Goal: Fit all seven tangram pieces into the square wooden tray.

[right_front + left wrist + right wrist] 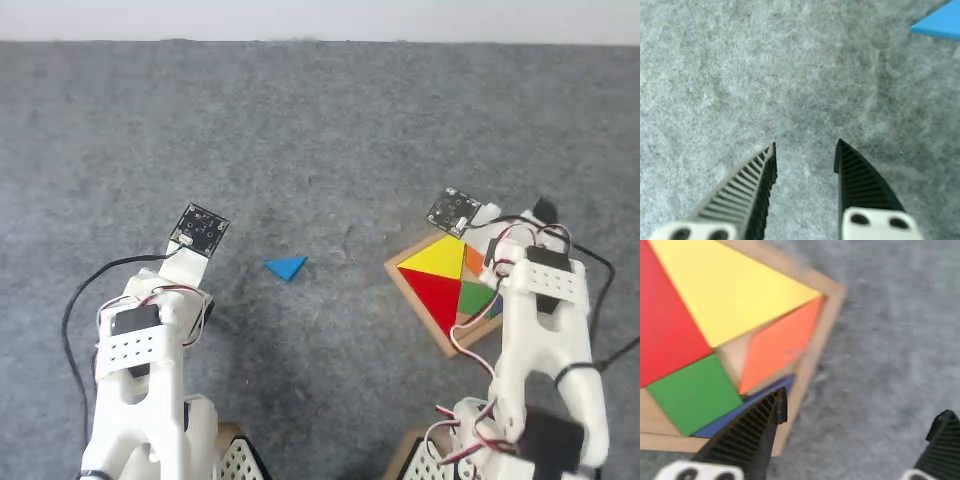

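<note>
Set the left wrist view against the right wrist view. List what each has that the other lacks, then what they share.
Left wrist view, not the right: the light blue triangle, lying on the carpet away from the left gripper.
Right wrist view, not the left: the wooden tray holding a yellow triangle, red triangle, green square, orange piece and dark blue piece; the right gripper hangs across the tray's rim.
Both: grey carpet and the view's own gripper, open.
</note>
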{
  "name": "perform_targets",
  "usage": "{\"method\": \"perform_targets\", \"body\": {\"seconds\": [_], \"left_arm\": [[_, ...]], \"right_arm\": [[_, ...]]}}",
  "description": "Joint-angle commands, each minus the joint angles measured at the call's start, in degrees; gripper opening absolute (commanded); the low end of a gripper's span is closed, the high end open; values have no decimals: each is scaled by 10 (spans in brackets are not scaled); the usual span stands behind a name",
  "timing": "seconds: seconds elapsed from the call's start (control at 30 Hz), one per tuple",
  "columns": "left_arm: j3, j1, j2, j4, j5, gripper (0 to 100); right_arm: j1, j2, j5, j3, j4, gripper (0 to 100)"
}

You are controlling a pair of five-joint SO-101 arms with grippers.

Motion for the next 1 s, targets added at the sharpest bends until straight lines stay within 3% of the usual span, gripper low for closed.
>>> {"method": "perform_targets", "body": {"seconds": [0.0, 0.2, 0.33, 0.47, 0.6, 0.67, 0.83, 0.97], "left_arm": [[-3, 0, -4, 1, -4, 177], [-3, 0, -4, 1, -4, 177], [-3, -1, -4, 1, -4, 177], [-3, -1, -4, 1, -4, 177], [-3, -1, -4, 1, -4, 177], [-3, -1, -4, 1, -4, 177], [0, -1, -5, 1, -4, 177], [23, -1, -48, 1, -4, 177]], "right_arm": [[9, -61, -2, -6, -12, 414], [-4, -87, -67, -6, -7, 347], [48, -79, -98, -16, -10, 350], [97, -15, -128, -18, 0, 348], [109, 89, -149, -40, 5, 246], [113, 131, -151, -69, 32, 225], [109, 196, -156, -171, 143, 308], [101, 202, -202, -251, 202, 281]]}}
